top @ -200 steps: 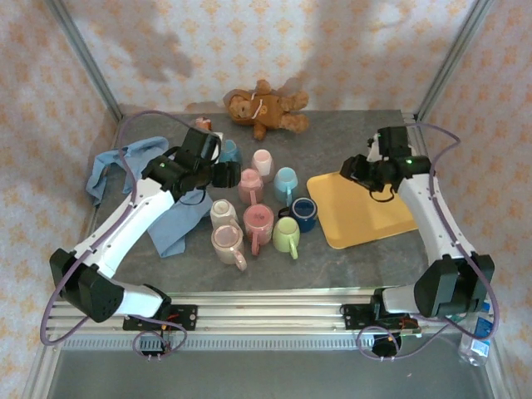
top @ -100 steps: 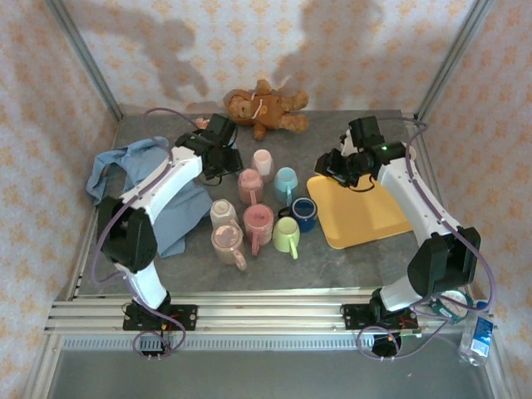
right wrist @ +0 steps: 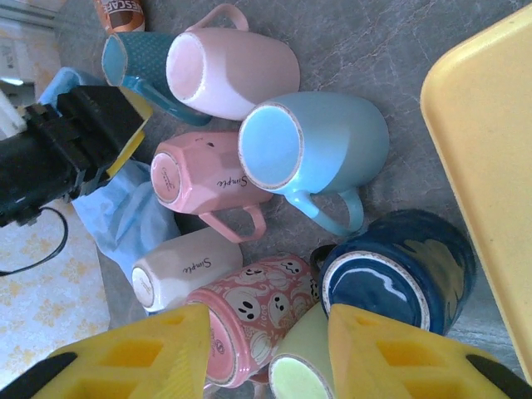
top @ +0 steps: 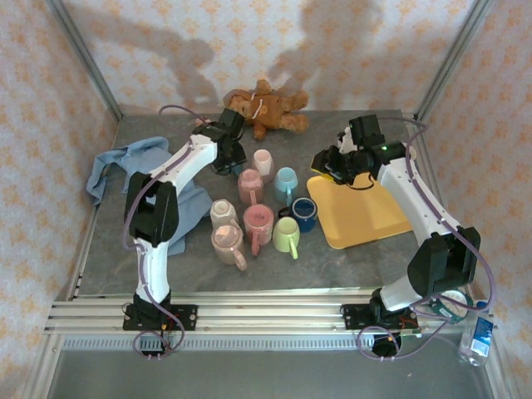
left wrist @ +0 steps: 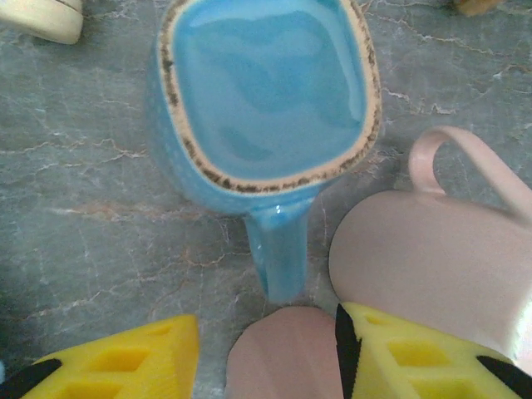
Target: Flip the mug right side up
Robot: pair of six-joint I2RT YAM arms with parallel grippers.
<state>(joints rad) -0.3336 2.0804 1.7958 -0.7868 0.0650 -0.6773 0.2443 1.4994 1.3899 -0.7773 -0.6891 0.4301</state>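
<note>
Likely the mug to turn is the teal mug, one of several standing base up on the grey desk (top: 332, 266). In the right wrist view its handle points toward the pink octagonal mug. It sits at the back of the mug cluster, with the pink octagonal mug near it and a pale pink mug (left wrist: 432, 258), also base up, just beside it.

It looks like glazed ceramic. I judge it stiff, fairly weighty for its size, slick under the pads and liable to chip if it knocks a neighbour or drops on its rim. The squarish shape is its best feature, since two opposite flatter walls give the fingers parallel faces. A hold across the body, clear of the handle, should resist twisting during the flip. The handle looks a poorer hold, because the mug could swing from it.

The left end effector (left wrist: 266, 349) hovers over the teal mug with its yellow fingers apart. Bare desk shows between the left finger and the mug wall. The right finger lies against the pale pink mug's outline, so that side is crowded.

The right end effector (right wrist: 266, 324) hangs above the cluster near the yellow tray (top: 366, 208), fingers apart and holding nothing. A light blue mug (right wrist: 320, 145) stands base up below it.
</note>
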